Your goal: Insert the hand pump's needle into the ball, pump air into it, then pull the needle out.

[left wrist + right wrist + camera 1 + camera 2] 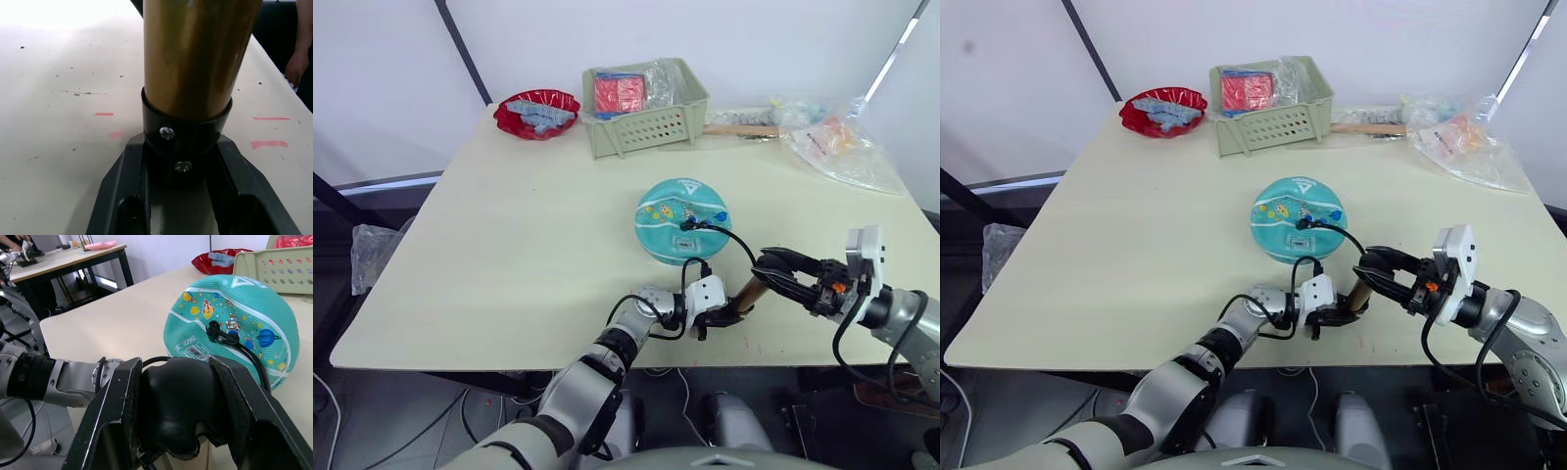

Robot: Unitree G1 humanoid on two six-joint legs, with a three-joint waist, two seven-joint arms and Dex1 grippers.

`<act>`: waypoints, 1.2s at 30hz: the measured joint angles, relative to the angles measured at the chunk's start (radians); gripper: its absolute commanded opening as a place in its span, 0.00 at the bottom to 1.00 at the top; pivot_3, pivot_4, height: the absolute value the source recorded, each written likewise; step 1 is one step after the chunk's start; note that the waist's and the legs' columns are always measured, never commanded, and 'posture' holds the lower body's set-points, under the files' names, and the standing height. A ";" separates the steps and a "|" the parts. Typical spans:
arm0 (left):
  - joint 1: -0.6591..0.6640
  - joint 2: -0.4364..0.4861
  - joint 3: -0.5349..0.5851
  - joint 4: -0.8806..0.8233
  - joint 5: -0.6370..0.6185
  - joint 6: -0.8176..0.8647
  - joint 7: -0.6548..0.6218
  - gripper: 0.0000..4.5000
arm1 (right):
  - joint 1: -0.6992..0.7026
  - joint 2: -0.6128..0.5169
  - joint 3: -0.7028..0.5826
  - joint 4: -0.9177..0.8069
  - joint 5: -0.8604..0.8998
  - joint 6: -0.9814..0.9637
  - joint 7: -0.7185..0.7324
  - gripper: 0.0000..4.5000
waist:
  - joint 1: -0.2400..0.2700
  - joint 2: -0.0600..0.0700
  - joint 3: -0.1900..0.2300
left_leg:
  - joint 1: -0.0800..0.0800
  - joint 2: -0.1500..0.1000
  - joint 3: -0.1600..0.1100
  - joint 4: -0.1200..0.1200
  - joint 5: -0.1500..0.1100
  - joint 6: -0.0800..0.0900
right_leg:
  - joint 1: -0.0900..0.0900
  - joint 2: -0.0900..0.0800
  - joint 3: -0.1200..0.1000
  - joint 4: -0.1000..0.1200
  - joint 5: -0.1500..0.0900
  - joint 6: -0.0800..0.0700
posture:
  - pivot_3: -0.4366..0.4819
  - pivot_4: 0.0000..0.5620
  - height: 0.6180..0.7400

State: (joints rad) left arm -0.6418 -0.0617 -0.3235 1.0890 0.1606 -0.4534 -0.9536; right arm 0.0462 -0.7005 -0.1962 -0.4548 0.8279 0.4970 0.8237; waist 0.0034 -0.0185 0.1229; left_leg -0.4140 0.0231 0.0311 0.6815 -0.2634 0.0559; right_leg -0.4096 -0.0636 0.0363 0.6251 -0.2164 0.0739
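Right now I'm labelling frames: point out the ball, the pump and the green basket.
ball [677, 209], left eye view, top surface.
hand pump [195, 54], left wrist view, gold barrel.
green basket [651, 127], left eye view, front wall.

Left gripper [183, 196] fingers [122, 191] clamp the hand pump [195, 58] at its black end; table [58, 98] beneath.

The pale table [509, 255] carries the ball [683, 219]; a red bowl [536, 114]; a green basket [646, 108]; plastic bags [837, 142].
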 measured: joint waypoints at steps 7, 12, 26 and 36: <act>0.010 -0.010 0.005 -0.002 -0.019 0.000 -0.018 0.23 | -0.075 -0.099 -0.100 0.006 0.154 0.138 -0.001 0.37 | 0.010 0.003 0.006 | -0.003 -0.001 0.000 0.000 0.000 0.000 | -0.002 -0.003 0.000 0.000 0.000 0.000 | 0.48 0.27 0.98; 0.011 -0.009 0.005 -0.007 -0.027 -0.001 -0.020 0.23 | -0.141 -0.174 -0.192 0.020 0.289 0.226 -0.004 0.37 | 0.011 0.003 0.012 | -0.004 -0.001 0.000 0.000 0.000 0.000 | -0.002 -0.005 -0.001 -0.001 0.000 0.000 | 0.48 0.27 0.98; 0.011 -0.008 0.004 -0.014 -0.038 0.000 -0.033 0.23 | -0.359 -0.385 -0.322 0.150 0.514 0.414 -0.018 0.37 | 0.010 0.005 0.018 | -0.005 -0.002 0.000 0.000 0.000 0.000 | -0.003 -0.006 -0.002 -0.001 0.000 0.001 | 0.48 0.27 0.98; 0.016 0.003 -0.005 -0.013 -0.003 0.022 -0.030 0.23 | -0.173 -0.254 -0.359 0.036 0.389 0.268 0.021 0.37 | -0.001 -0.002 0.003 | 0.001 0.000 -0.002 0.000 0.000 0.001 | 0.002 -0.004 -0.003 -0.001 0.000 0.000 | 0.48 0.27 0.98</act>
State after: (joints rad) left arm -0.6260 -0.0588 -0.3284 1.0757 0.1580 -0.4312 -0.9831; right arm -0.1265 -0.9541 -0.5548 -0.4187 1.2170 0.7648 0.8443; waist 0.0020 -0.0201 0.1264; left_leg -0.4131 0.0231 0.0291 0.6811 -0.2637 0.0566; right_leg -0.4072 -0.0673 0.0330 0.6240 -0.2165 0.0743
